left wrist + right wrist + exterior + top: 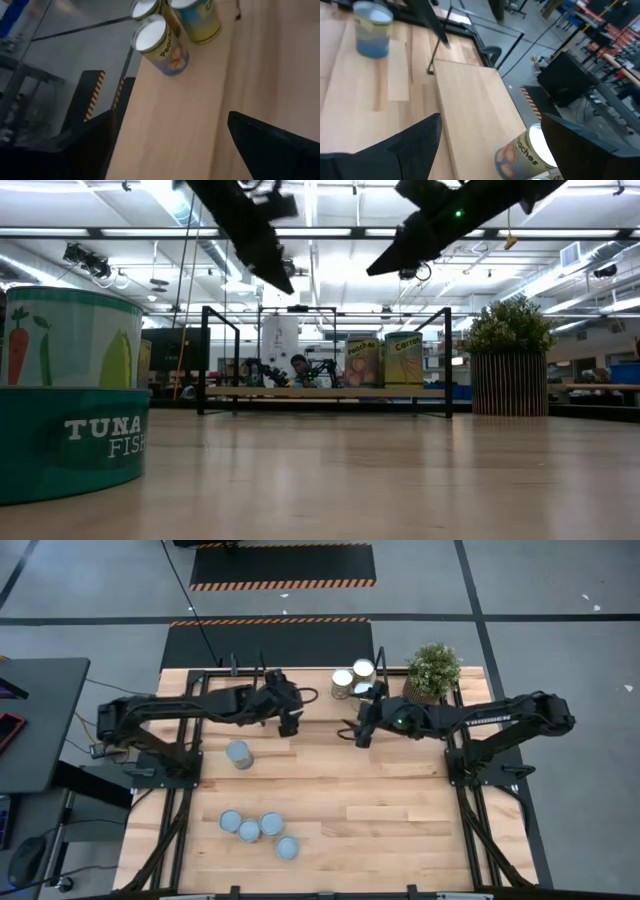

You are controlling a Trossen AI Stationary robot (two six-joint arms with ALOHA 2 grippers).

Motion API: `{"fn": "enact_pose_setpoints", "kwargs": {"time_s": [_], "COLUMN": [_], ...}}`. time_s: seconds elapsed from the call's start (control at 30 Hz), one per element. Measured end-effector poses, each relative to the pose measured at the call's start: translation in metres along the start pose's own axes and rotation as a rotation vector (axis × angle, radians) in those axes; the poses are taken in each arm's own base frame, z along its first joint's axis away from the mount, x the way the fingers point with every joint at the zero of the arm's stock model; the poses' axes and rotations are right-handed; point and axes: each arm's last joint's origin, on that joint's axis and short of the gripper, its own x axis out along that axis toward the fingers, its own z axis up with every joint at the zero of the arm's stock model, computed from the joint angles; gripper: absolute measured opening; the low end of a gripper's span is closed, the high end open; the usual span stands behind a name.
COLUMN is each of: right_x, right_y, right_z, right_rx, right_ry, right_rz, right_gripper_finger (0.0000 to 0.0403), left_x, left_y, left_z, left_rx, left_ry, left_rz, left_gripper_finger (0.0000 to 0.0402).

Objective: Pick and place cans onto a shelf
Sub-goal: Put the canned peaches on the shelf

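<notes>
The shelf [240,683], a light-wood board in a thin black frame, stands along the table's far edge; it also shows in the low view [325,391]. Three cans [342,684] [363,669] stand upright on its right end. One can [238,754] stands alone on the table, and several more [258,830] stand grouped near the front. My left gripper [290,721] is open and empty, in the air over the shelf's near edge; the left wrist view [170,117] shows its spread fingers. My right gripper [362,730] is open and empty, in the air near the shelved cans; the right wrist view [491,117] shows its spread fingers.
A potted plant [433,670] stands at the far right, just past the shelf's end. In the low view a teal tuna can [70,445] with another can behind it fills the near left. Bare tabletop [400,810] lies on the right and centre.
</notes>
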Motion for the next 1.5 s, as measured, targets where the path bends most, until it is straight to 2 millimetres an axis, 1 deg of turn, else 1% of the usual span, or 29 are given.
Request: {"fn": "enact_pose_setpoints", "kwargs": {"time_s": [0.17,0.27,0.37,0.5,0.63,0.8,1.0,1.2,1.33,1.5], "right_x": [0.020,0.036,0.052,0.070,0.086,0.103,0.119,0.134,0.146,0.151], "right_y": [0.000,0.000,-0.006,-0.014,-0.017,-0.016,-0.015,-0.020,-0.025,-0.035], "right_z": [0.008,0.014,0.019,0.020,0.021,0.016,0.006,0.004,0.007,-0.003], "right_rx": [-0.032,-0.078,-0.097,-0.126,-0.182,-0.289,-0.381,-0.380,-0.383,-0.406], "right_ry": [0.058,0.095,0.141,0.234,0.314,0.436,0.541,0.596,0.611,0.680], "right_rz": [0.035,0.037,0.027,0.018,-0.027,-0.109,-0.158,-0.158,-0.162,-0.178], "right_gripper_finger": [0.0348,0.0348,0.0348,0.0348,0.0348,0.0348,0.0348,0.0348,0.0348,0.0348], "left_x": [-0.040,-0.058,-0.071,-0.080,-0.082,-0.088,-0.098,-0.114,-0.125,-0.130], "left_y": [0.003,0.003,0.002,-0.009,-0.020,-0.025,-0.023,-0.016,-0.011,-0.011], "left_z": [0.001,0.000,-0.003,-0.020,-0.045,-0.075,-0.099,-0.120,-0.132,-0.144], "left_rx": [-0.045,-0.083,-0.102,-0.101,-0.108,-0.159,-0.210,-0.259,-0.312,-0.398], "left_ry": [-0.066,-0.101,-0.103,-0.114,-0.130,-0.190,-0.278,-0.360,-0.439,-0.525], "left_rz": [-0.026,-0.045,-0.068,-0.068,-0.027,-0.027,-0.029,-0.023,-0.022,-0.040], "left_gripper_finger": [0.0389,0.0388,0.0388,0.0388,0.0388,0.0388,0.0388,0.0388,0.0388,0.0388]}}
